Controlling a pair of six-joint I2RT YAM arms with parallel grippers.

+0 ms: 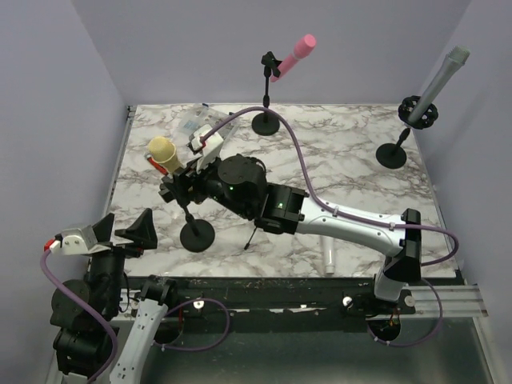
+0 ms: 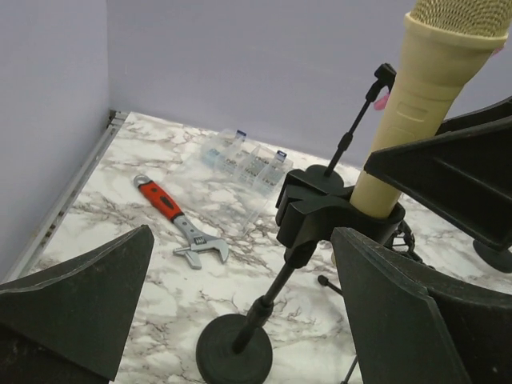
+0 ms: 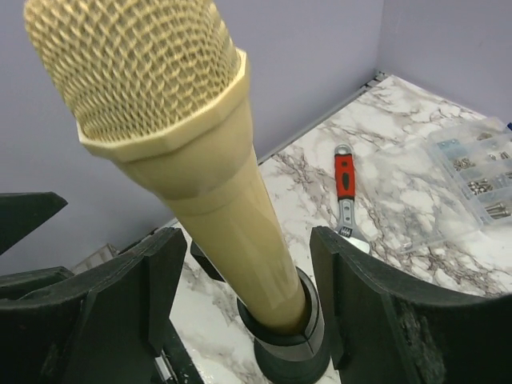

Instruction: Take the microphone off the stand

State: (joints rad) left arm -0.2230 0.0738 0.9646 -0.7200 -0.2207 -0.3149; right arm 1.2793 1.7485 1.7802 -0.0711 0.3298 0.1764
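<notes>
Work barely begun — the yellow microphone [image 3: 210, 188] sits tilted in the clip [image 3: 290, 340] of its stand [image 2: 276, 292], toward the left side of the table [image 1: 352, 160], with nothing lifted out. At the near-left corner the left gripper [image 1: 125, 230] hovers with jaws spread and empty, facing the stand. Beyond it lie a red-handled wrench [image 2: 180, 220] and a clear parts box [image 2: 244, 164]. The right gripper [image 3: 244, 280], reaching across from the right, brackets the handle just above the clip, jaws spread with a gap on either side. Closing, gripping and pulling free all appear left to do. Farther right, a pink microphone [image 1: 294, 54] and a grey microphone [image 1: 442, 74] sit on separate stands, well apart. From overhead the right wrist hides its own fingers and the clip — how tightly the clip holds cannot be told. A white tube [image 1: 330, 258] by the near edge is too small to identify.
</notes>
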